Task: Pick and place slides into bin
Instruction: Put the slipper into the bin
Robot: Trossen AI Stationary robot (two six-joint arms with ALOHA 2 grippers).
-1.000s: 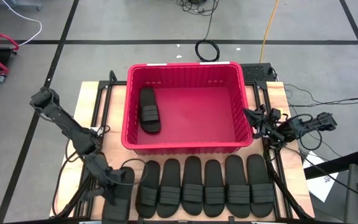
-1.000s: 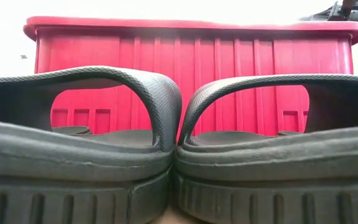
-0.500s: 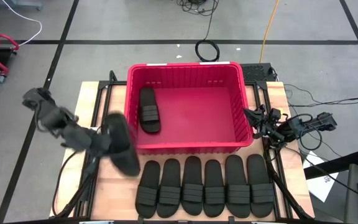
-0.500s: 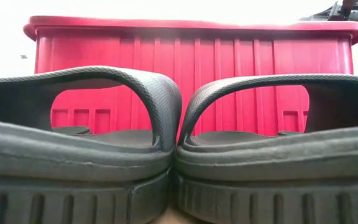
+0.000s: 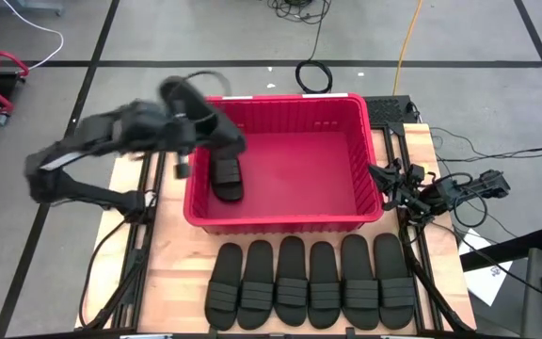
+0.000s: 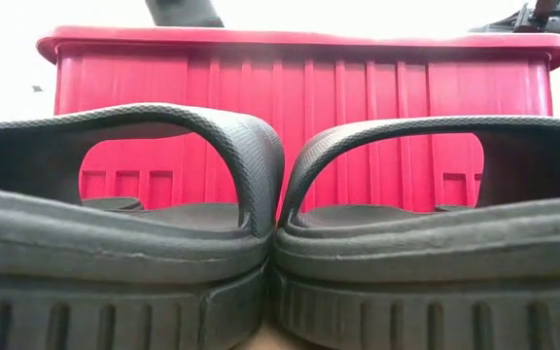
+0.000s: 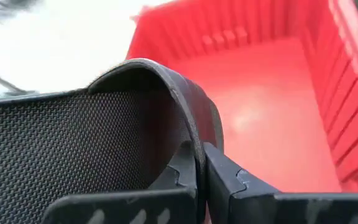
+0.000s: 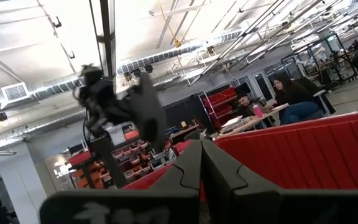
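seen from above, a large red bin (image 5: 280, 160) sat on a wooden table (image 5: 163, 268), its long side facing a row of six black slides (image 5: 310, 282). those six lay side by side on the table just in front of the bin, touching one another. one more slide (image 5: 226, 168) lay flat inside the bin, close to its left wall.

the left arm reached over the bin's left rear corner. the left gripper (image 5: 184, 127) had its jaws closed on the strap of another black slide, the held slide (image 5: 196, 113), which hung in the air above the bin's left rim. in the left wrist view, the ribbed strap of the held slide (image 7: 160, 106) was pinched between the two dark fingers (image 7: 225, 180), with the bin's red floor (image 7: 272, 118) visible beyond it.

the right gripper (image 5: 389, 184) rested at the bin's right side, just beside its right wall, with its jaws closed on nothing.

from table height, two of the slides on the table (image 6: 124, 243) filled the foreground, pressed together, with the red front wall of the bin (image 6: 309, 107) behind them. in the right wrist view, people (image 8: 291, 96) sat at a desk in the room beyond.
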